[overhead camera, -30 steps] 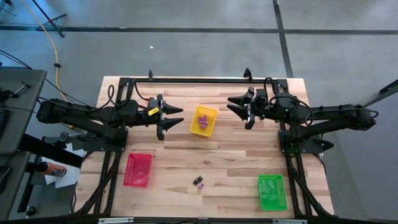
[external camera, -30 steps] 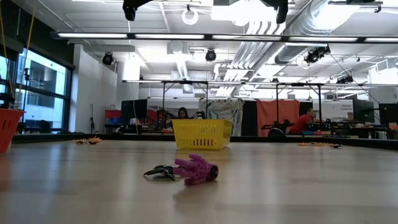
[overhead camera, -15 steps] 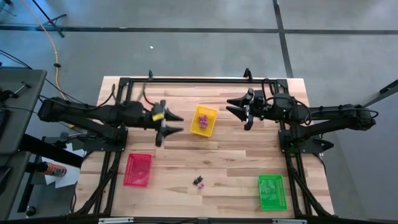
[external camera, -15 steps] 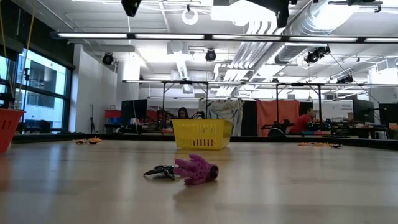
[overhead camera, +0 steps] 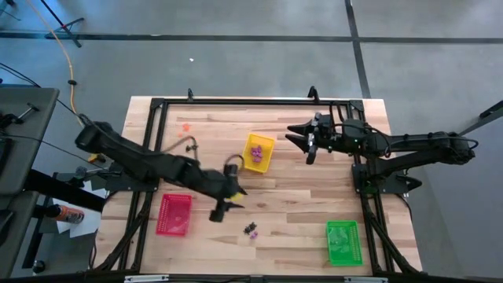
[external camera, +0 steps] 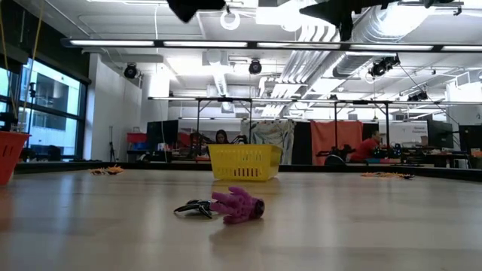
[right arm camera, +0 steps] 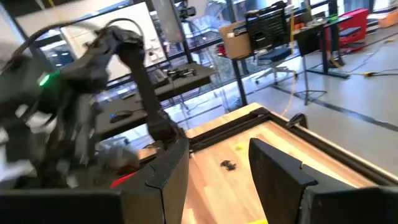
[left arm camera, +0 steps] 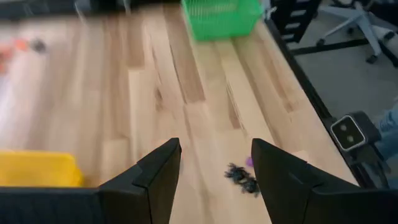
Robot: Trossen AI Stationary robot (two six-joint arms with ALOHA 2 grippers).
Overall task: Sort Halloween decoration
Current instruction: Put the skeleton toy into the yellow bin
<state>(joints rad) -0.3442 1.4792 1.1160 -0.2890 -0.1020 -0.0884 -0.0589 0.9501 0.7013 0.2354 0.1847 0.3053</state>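
I hold my left gripper (overhead camera: 225, 201) open above the table; the purple and black trinkets (overhead camera: 251, 229) lie just ahead. Next: descend, straddle one, close.

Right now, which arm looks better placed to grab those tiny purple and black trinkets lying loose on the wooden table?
Left: its open claw hovers beside the purple and black plastic trinkets; the right claw waits farther off.

Pale striped wood table (overhead camera: 291, 196). Trays: one yellow (overhead camera: 257, 152), one red (overhead camera: 174, 214), one green (overhead camera: 342, 241). Purple trinket (external camera: 239, 204) beside black trinket (external camera: 193, 208); orange pieces (overhead camera: 186, 126) at far edge; both arms dark.
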